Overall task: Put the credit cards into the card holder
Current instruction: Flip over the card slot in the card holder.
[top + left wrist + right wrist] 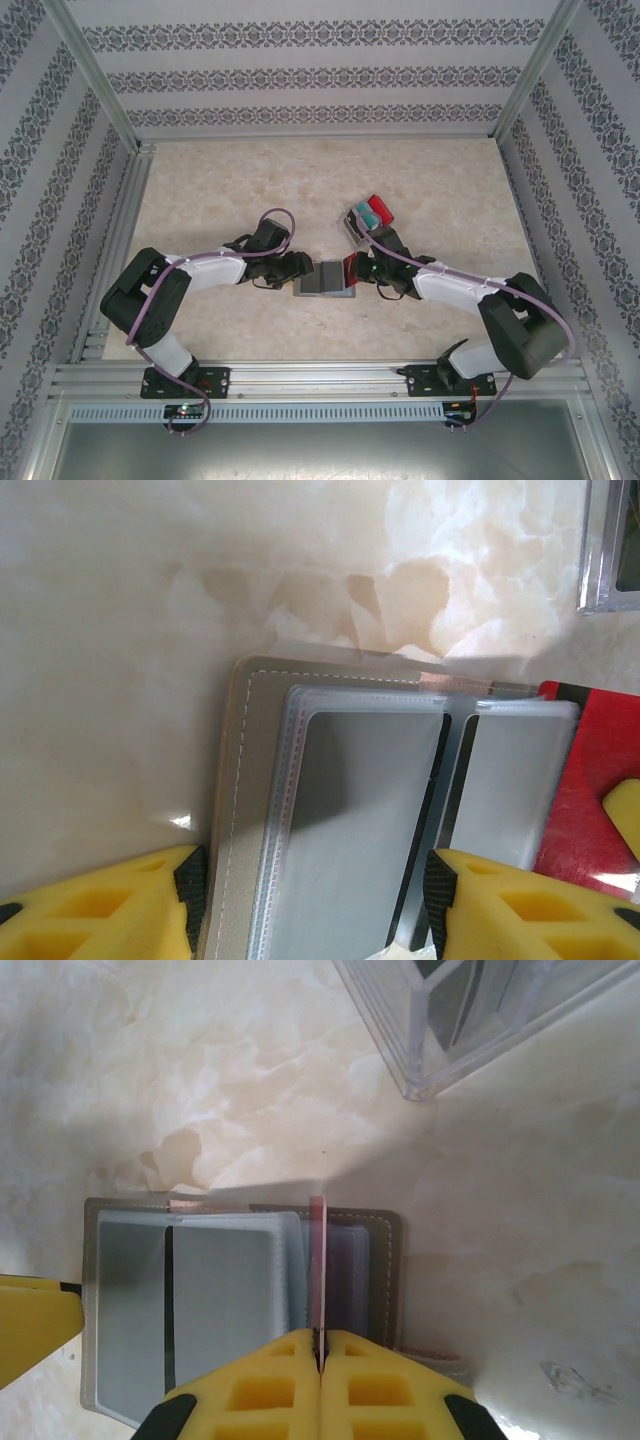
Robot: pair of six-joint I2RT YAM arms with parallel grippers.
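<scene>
Two-handed work on the pale marbled table (300,180): the flat grey bifold card holder (220,1300) lies open at its near middle, glossy clear sleeves up, with my left gripper (312,875) spread astride its stitched panel, I judge to stop it sliding. My right gripper (320,1345) pinches a thin, stiff red plastic credit card (317,1260) on edge over the other panel, ready for a sleeve.

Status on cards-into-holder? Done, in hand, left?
Done: the card holder lies open and flat, with the left claw open and straddling one panel. In hand: the right claw is shut on a red card, edge-on over the holder, not yet inserted. Left: seat it, then move the red and teal cards from the clear box. The sleeves look empty.
</scene>
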